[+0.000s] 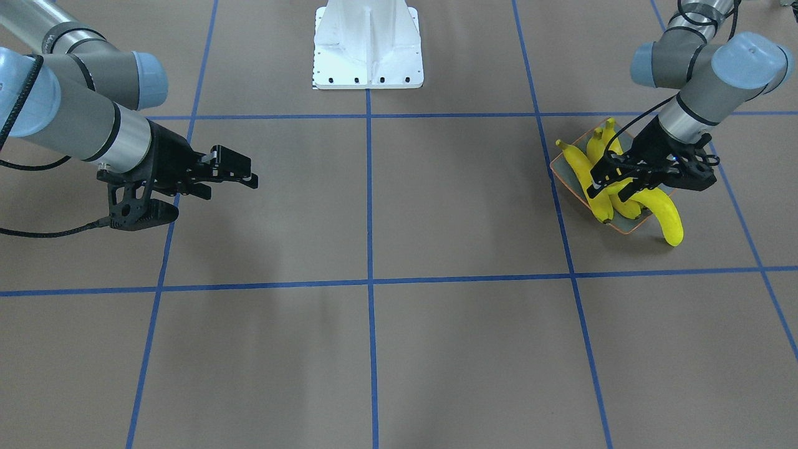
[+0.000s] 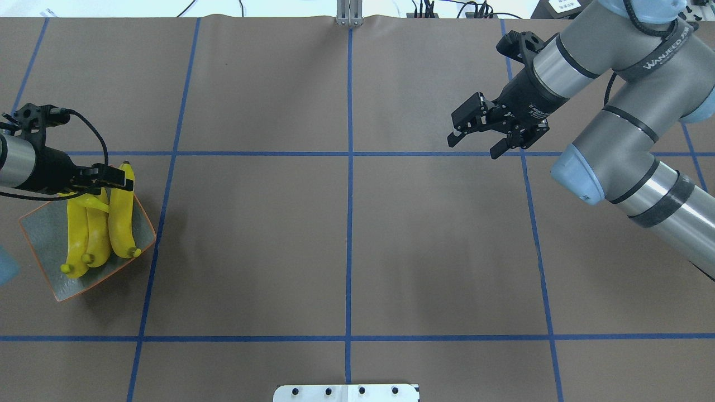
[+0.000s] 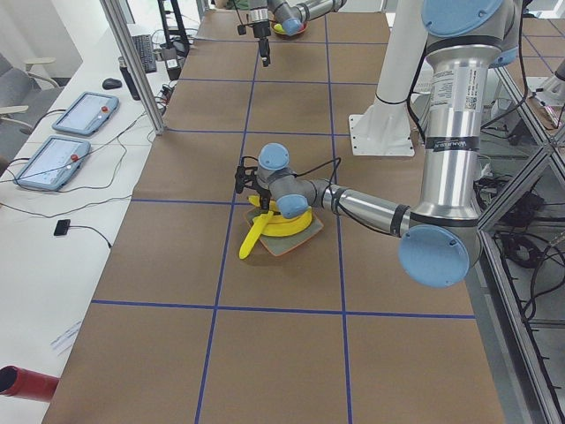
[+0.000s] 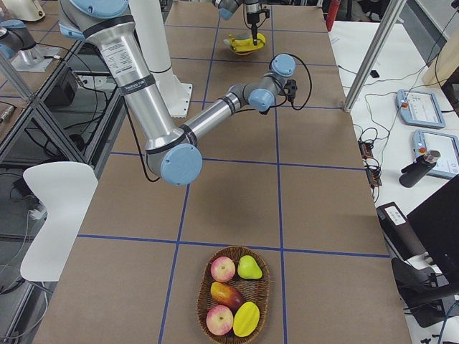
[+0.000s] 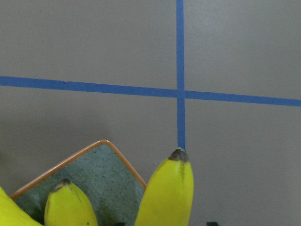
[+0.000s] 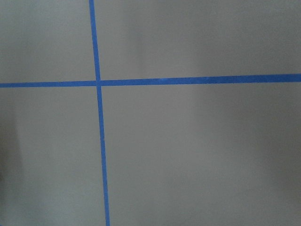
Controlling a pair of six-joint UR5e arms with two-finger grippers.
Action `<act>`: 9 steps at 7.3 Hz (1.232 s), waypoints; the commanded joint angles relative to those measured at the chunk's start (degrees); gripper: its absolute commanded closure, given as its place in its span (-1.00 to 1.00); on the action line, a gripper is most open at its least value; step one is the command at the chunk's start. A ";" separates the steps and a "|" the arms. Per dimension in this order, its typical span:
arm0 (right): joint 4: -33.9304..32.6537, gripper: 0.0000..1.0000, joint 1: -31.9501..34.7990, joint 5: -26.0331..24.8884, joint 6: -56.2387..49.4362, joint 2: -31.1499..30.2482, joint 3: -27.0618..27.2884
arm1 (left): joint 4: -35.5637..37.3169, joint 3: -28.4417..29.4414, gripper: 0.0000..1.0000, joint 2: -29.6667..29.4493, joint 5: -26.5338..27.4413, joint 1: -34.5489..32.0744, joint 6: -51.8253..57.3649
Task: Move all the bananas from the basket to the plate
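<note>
Left arm (image 1: pixel 703 90) and right arm (image 2: pixel 620 139): silver tubes, grey joints, pale blue caps, white lettering on the right. Left hand (image 1: pixel 610 184) and right hand (image 2: pixel 475 146) are black, with black cables (image 1: pixel 50 234). White base (image 1: pixel 368 50).

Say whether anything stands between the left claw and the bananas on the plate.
Nothing visible does. The left claw hangs right over one end of the curved yellow bananas, which lie piled on the squarish grey-green speckled plate with an orange rim.
</note>
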 commanded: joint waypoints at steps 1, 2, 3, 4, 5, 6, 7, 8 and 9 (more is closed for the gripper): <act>0.00 -1.00 0.00 0.00 -0.09 0.08 -0.01 | 0.00 -0.62 -0.98 -0.58 -0.37 -0.06 -0.15; 0.00 -1.00 0.26 -0.26 -0.09 0.09 0.07 | 0.35 -1.76 -0.98 -0.67 -0.46 -0.15 -0.15; 0.00 -1.00 0.53 -2.35 -0.17 0.00 0.42 | 0.79 -3.16 -0.98 -0.93 -0.55 -0.67 -0.15; 0.00 -1.00 1.14 -4.81 -0.26 -0.96 1.03 | 1.05 -3.26 -0.98 -1.10 -2.29 -3.55 -0.07; -0.09 -1.00 3.15 -7.01 -2.79 -2.19 1.47 | 2.18 -3.26 -0.98 -1.54 -4.40 -7.23 0.11; -0.43 -1.00 6.56 -8.51 -10.12 -5.25 1.04 | 3.15 -3.09 -0.98 -1.55 -5.55 -10.93 0.89; -1.57 -1.00 9.90 -9.13 -18.98 -8.50 0.00 | 5.43 -3.09 -0.99 -1.46 -5.65 -14.27 3.95; -4.36 -1.00 13.59 -9.75 -26.73 -9.57 -2.10 | 10.67 -3.26 -0.99 -1.20 -5.74 -18.30 11.11; -10.05 -1.00 16.67 -10.71 -34.72 -9.84 -3.08 | 14.81 -3.09 -0.99 -0.85 -5.82 -21.83 19.71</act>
